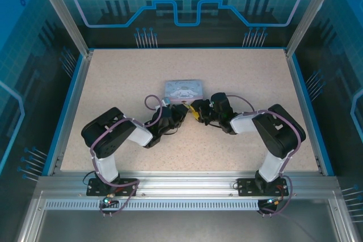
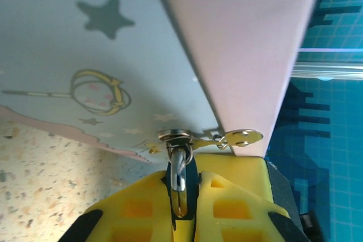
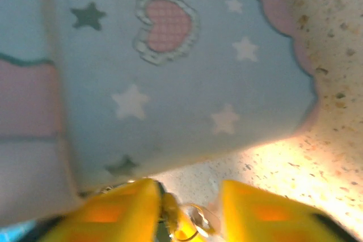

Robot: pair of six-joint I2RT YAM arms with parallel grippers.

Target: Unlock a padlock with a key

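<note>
Yellow fingers of our left gripper clamp the padlock by the tin's edge; our right gripper stands apart around what looks like the key. We judge this the turning step: close on it, then twist gently

One tin, one padlock, two arms, two hands.

The tiny brass-coloured metal padlock is half hidden between the left end effector's yellow fingers; a small metal ring is blurred and cut off below.
</note>
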